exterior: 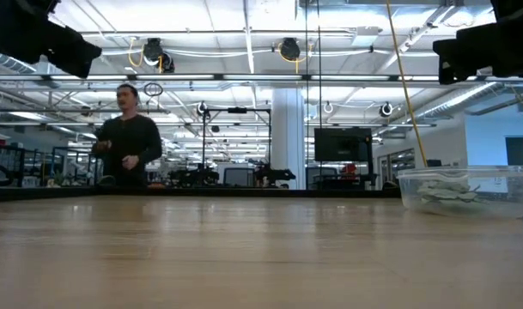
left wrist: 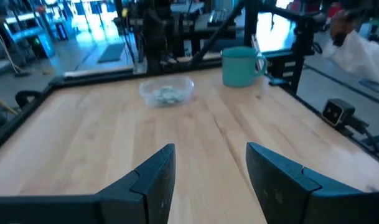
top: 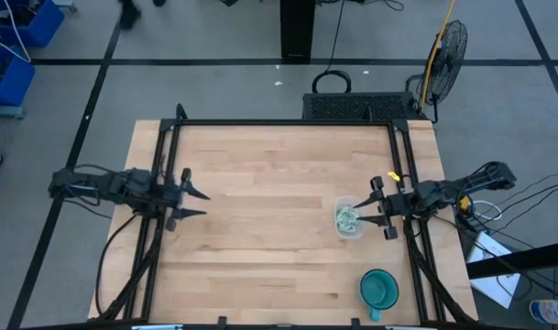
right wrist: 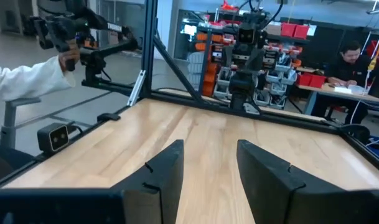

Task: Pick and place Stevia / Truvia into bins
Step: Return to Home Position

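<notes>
Several pale green and white Stevia / Truvia packets [top: 347, 218] lie in a heap inside the small clear bin [top: 350, 233], which stands on the wooden table [top: 260, 257] at its right side. The left wrist view shows the bin [left wrist: 167, 93] far off; the low view shows the bin [exterior: 465, 190] with the packets [exterior: 446, 194] on its floor. My right gripper [top: 363, 210] hovers open at the bin's right rim, higher than it, with nothing between its fingers [right wrist: 209, 168]. My left gripper [top: 200, 203] is open at the table's left edge, also with nothing between its fingers [left wrist: 211, 168].
A round teal cup with a handle [top: 379, 290] stands near the front right corner, also seen in the left wrist view [left wrist: 242, 65]. A black frame [top: 288, 122] borders the table. People stand in the room beyond [exterior: 128, 142]. Bare wood lies between the two arms.
</notes>
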Available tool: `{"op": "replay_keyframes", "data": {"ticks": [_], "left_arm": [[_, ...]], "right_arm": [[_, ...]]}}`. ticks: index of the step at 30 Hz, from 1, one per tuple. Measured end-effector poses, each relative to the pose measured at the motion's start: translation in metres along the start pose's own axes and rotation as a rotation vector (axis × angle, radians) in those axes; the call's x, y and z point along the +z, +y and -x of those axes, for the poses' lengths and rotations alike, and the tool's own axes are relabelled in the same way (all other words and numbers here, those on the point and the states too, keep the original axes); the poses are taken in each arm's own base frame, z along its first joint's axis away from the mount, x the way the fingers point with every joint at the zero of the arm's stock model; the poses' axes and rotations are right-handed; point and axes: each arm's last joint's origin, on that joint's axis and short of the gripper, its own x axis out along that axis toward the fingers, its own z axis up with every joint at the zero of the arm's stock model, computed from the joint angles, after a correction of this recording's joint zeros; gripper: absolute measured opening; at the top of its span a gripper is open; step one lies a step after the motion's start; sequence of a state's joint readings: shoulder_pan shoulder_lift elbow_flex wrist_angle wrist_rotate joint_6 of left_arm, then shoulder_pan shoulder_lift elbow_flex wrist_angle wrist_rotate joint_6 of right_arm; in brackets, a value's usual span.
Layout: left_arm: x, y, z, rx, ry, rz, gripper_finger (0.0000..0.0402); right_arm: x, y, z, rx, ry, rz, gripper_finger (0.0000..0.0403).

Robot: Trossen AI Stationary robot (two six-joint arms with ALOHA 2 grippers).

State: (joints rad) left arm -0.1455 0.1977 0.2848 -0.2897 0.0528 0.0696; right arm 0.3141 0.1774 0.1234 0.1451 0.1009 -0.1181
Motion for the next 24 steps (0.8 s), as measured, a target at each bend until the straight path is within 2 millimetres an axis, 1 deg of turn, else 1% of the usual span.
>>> {"op": "replay_keyframes", "data": {"ticks": [4, 7, 10, 14, 18, 22, 24], "left_arm": [[0.008, 0.000, 0.016, 0.003, -0.041, -0.024, 0.0203], [0.011, -0.001, 0.028, 0.005, -0.064, -0.033, 0.0203], [0.012, -0.001, 0.036, 0.006, -0.111, -0.048, 0.0203], [0.013, -0.002, 0.035, -0.019, -0.125, -0.115, 0.0202], [0.010, -0.002, 0.029, -0.023, -0.182, -0.155, 0.0202], [-0.001, -0.003, 0.017, -0.047, -0.220, -0.155, 0.0202], [-0.008, -0.003, 0.011, -0.048, -0.224, -0.154, 0.0202]], "right_arm": [[0.000, 0.000, 0.003, 0.000, -0.009, -0.004, 0.0141], [-0.003, 0.000, 0.005, 0.004, 0.027, -0.001, 0.0141], [-0.004, 0.000, 0.006, 0.004, 0.032, -0.027, 0.0141], [-0.003, 0.000, 0.007, 0.003, 0.018, -0.024, 0.0141], [-0.003, 0.000, 0.008, 0.003, 0.015, -0.017, 0.0141], [-0.007, 0.000, 0.006, -0.003, -0.036, -0.020, 0.0141], [-0.004, 0.000, 0.007, -0.007, -0.079, -0.024, 0.0141]]}}
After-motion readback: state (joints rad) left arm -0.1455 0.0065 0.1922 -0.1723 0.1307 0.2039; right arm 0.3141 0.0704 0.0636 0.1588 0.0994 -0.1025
